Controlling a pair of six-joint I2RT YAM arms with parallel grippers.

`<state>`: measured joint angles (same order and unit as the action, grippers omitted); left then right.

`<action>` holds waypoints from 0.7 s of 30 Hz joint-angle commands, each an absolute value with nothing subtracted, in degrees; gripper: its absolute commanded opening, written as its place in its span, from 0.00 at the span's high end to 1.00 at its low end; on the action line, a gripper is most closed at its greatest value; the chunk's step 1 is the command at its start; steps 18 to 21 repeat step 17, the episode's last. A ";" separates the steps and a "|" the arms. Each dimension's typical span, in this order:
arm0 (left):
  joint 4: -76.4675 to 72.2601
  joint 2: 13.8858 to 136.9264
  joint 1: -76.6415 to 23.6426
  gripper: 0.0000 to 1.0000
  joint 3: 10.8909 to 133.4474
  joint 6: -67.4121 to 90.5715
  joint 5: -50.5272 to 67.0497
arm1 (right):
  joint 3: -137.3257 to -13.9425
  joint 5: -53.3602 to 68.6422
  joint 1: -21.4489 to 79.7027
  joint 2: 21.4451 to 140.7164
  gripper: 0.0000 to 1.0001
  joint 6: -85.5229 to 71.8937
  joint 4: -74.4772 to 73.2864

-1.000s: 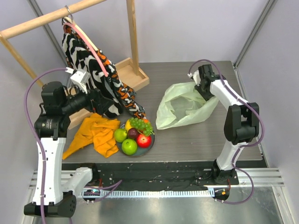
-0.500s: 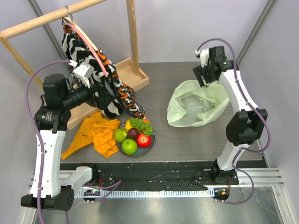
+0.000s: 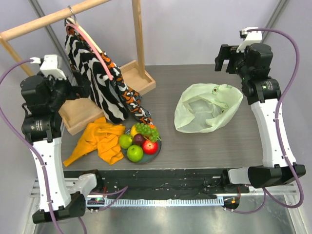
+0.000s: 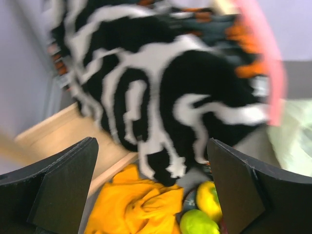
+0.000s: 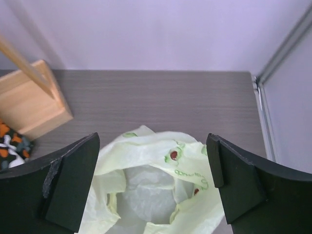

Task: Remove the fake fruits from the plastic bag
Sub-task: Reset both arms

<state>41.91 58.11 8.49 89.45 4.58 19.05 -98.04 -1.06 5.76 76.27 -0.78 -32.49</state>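
The fake fruits (image 3: pixel 140 141) are piled on a grey-blue plate (image 3: pixel 158 149) at the front centre: green apples, a red apple, a dark purple piece, grapes and a yellow one. The plastic bag (image 3: pixel 207 107) lies crumpled at the right with its mouth open, and I see no fruit inside it (image 5: pixel 151 190). High over the bag's far edge, my right gripper (image 3: pixel 226 59) (image 5: pixel 152 146) is open and holds nothing. At the far left, raised beside the hanging scarf, my left gripper (image 3: pixel 78 87) (image 4: pixel 151 161) is open and empty. It points nearly level at the scarf.
A wooden rack (image 3: pixel 139 34) stands at the back left on a wooden tray base (image 3: pixel 141 78). A black, white and orange scarf (image 3: pixel 105 92) hangs from it on a pink hanger (image 3: pixel 92 48). An orange cloth (image 3: pixel 100 139) lies left of the plate.
My right gripper opened, let go of the bag and rose to the back right; the bag settled further right. My left arm drew back to the left and higher.
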 commanded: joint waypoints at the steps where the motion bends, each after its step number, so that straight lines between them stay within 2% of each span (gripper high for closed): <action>1: 42.01 56.17 13.53 0.00 85.53 9.23 6.60 | -91.95 -9.41 5.45 76.83 0.00 -2.11 -33.84; 9: 44.55 52.47 16.17 0.00 77.00 8.70 -2.63 | -83.86 -5.98 5.54 73.13 0.00 -1.76 -30.77; 21: 45.79 51.33 16.17 0.00 74.97 8.61 -1.49 | -83.58 -3.52 5.45 74.62 0.00 -4.30 -30.50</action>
